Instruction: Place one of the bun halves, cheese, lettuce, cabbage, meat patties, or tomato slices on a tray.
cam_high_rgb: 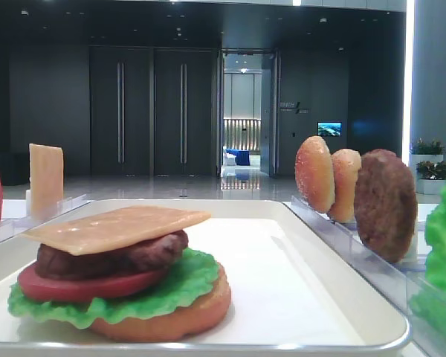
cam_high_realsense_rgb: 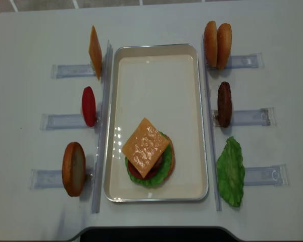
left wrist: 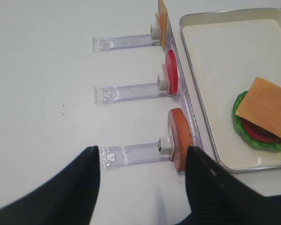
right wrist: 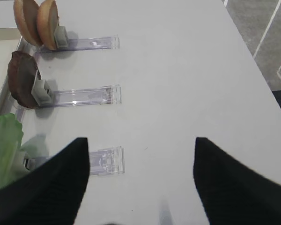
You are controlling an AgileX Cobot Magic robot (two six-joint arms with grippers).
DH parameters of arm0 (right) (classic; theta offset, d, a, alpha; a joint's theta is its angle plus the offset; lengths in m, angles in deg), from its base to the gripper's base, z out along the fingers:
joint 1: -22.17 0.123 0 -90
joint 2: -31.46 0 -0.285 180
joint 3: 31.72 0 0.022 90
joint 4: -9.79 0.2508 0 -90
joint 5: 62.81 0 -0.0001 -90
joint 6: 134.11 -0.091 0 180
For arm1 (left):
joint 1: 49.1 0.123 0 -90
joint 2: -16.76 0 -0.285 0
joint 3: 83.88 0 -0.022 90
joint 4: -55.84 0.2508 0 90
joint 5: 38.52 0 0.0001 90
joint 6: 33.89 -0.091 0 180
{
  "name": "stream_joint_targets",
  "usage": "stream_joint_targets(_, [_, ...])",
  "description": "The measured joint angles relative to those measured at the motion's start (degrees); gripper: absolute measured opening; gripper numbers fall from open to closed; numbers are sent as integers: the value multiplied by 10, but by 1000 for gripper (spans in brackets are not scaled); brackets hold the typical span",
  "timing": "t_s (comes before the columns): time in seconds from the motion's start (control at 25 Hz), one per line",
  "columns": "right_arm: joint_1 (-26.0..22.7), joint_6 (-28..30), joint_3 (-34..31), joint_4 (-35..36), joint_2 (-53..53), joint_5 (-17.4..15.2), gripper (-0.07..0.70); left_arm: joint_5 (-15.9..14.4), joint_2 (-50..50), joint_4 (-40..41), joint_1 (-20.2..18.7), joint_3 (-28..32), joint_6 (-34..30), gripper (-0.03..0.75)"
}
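On the white tray (cam_high_realsense_rgb: pixel 156 91) a stack stands near the front: bun half, lettuce, tomato slice, meat patty, and a cheese slice (cam_high_realsense_rgb: pixel 145 147) on top. My left gripper (left wrist: pixel 141 152) is open and empty above the table. It hangs short of the clear holder of an upright bun half (left wrist: pixel 180 138), left of the tray. My right gripper (right wrist: pixel 140 140) is open and empty over bare table to the right of a lettuce leaf (right wrist: pixel 4 145). Neither gripper shows in the two exterior views.
Left of the tray, holders carry a second cheese slice (cam_high_realsense_rgb: pixel 95 52) and a tomato slice (cam_high_realsense_rgb: pixel 89 106). On the right stand two bun halves (cam_high_realsense_rgb: pixel 217 38) and a meat patty (cam_high_realsense_rgb: pixel 224 104). Clear holder strips (cam_high_realsense_rgb: pixel 252 117) stick out toward both table edges.
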Motion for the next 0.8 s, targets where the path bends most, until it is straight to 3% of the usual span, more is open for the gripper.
stream_joint_targets(0.24, [0,0,0,0,0,0,455,0,-52,1,0,14,0,440])
stream_joint_targets(0.64, [0,0,0,0,0,0,455,0,-133,3,0,128,-8,433])
stream_joint_targets(0.8, [0,0,0,0,0,0,455,30,-147,3,0,163,-14,433])
